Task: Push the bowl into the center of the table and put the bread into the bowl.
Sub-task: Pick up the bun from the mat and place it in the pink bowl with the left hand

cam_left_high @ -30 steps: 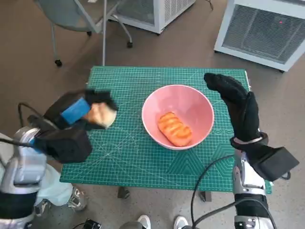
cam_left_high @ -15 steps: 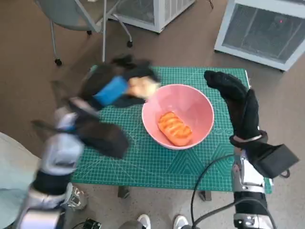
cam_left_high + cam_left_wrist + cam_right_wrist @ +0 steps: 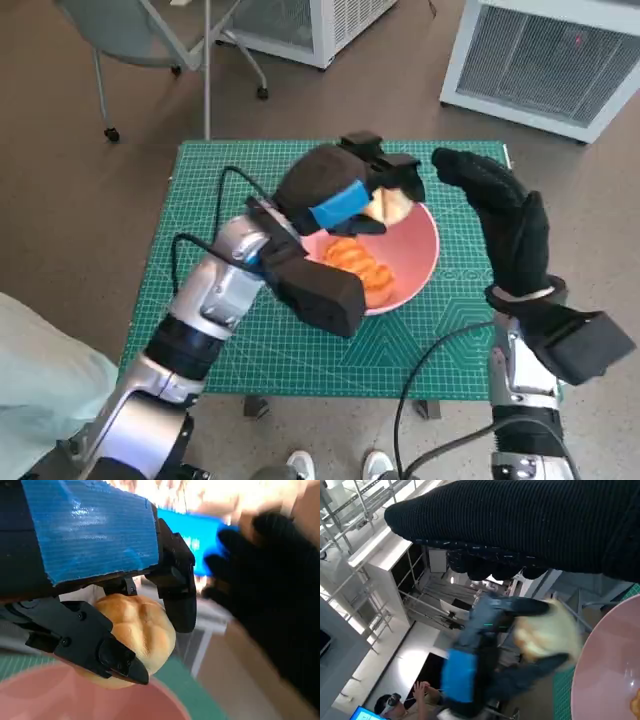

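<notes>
- The bench (image 3: 200,300), with its green cutting mat, carries everything I care about here. The pink bowl (image 3: 415,250) sits roughly at its middle, a little toward the far edge, so I judge the pushing step done.
- My left arm reaches across the bench from the near left corner. The left hand (image 3: 340,195) hangs over the bowl's far rim.
- My right hand (image 3: 500,215) stands upright just beside the bowl's right rim, toward the right edge of the bench. Its gloved fingers are extended and hold nothing. It doesn't touch the bowl.
- The bowl already holds an orange, ridged bread roll (image 3: 362,265), lying low against its near-left wall. Its long axis runs from the far left to the near right.
- The piece I'm carrying is a pale round bun (image 3: 137,630). In the left wrist view the black fingers (image 3: 177,592) of the left hand are closed round it from both sides, so the hold looks firm.
- The relation that counts: the bun is in the left hand, above the bowl's far rim, and the pink opening lies right beneath it. I judge that a small move toward the bowl's middle and a release would drop it inside. The left hand is the nearer, and the only one loaded.
</notes>
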